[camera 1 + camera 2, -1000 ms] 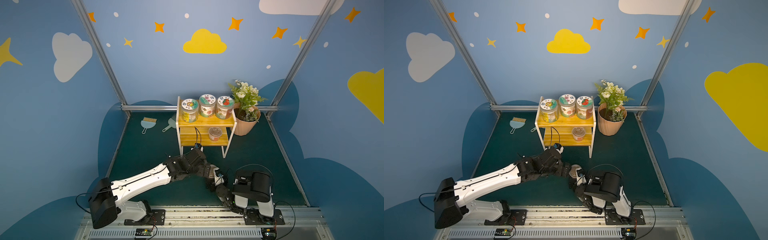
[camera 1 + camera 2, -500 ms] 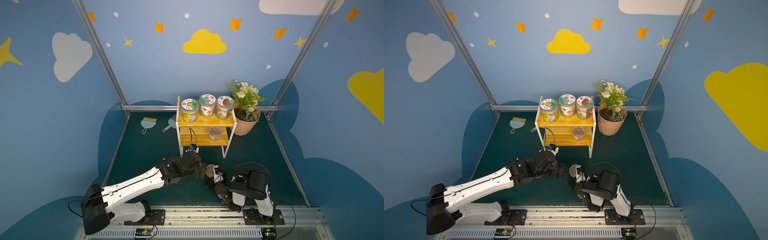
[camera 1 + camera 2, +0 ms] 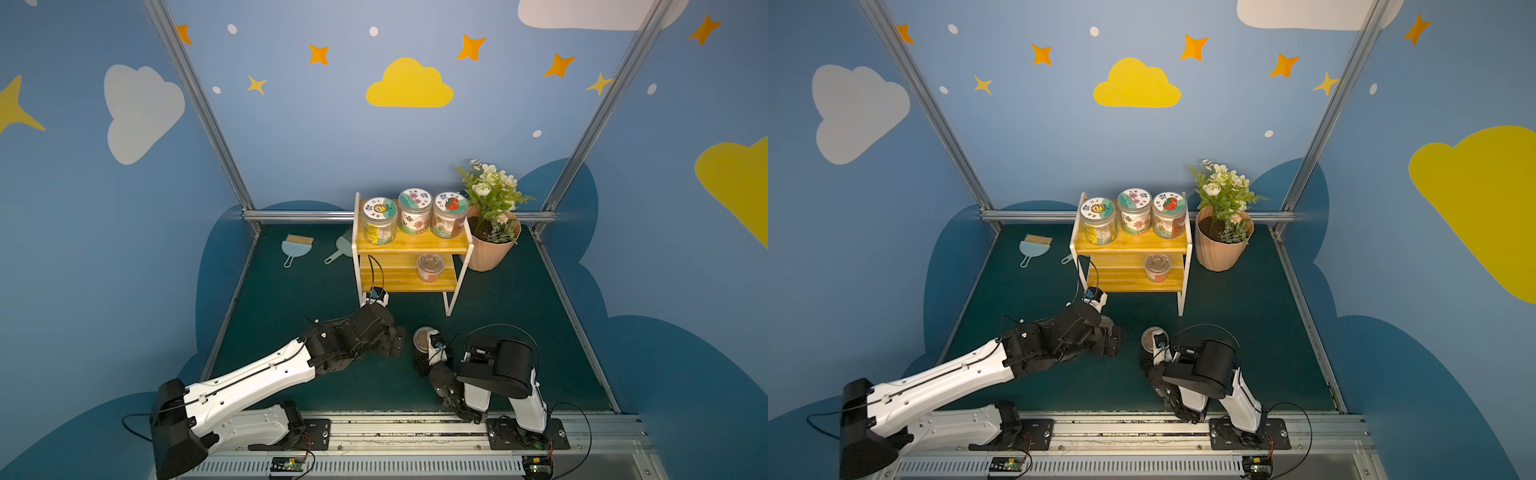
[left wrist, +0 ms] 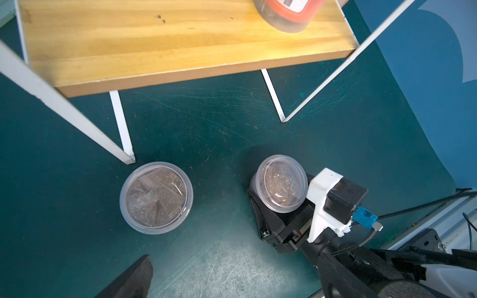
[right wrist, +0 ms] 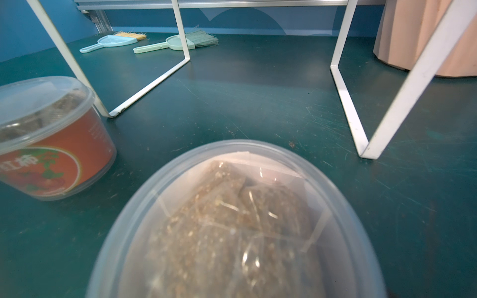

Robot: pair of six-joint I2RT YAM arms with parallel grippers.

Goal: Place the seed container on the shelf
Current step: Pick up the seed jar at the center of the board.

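- shelf (image 3: 411, 249): one, two tiers. the task is not done: the seed container (image 4: 281, 189) in hand stands on the green floor (image 3: 291, 299) in front of it, apart from both boards. left to do, i judge: grip, lift, carry to a board, let go.
- flower pot (image 3: 490, 253): one, just beside the shelf.
- grippers: two. the left gripper (image 3: 397, 343) gapes wide and holds nothing, and hangs near a second seed container (image 4: 156, 197) by the shelf's front leg. the right gripper (image 3: 426, 345) has its jaws either side of the seed container; whether they press on it yet i cannot tell.
- tall jars (image 3: 413, 216): three, in a row on the top tier.
- seed containers: three in all, two on the floor and a third seed container (image 3: 430, 268) on the lower tier.
- sweeping tools (image 3: 297, 249): two, on the floor behind the shelf.
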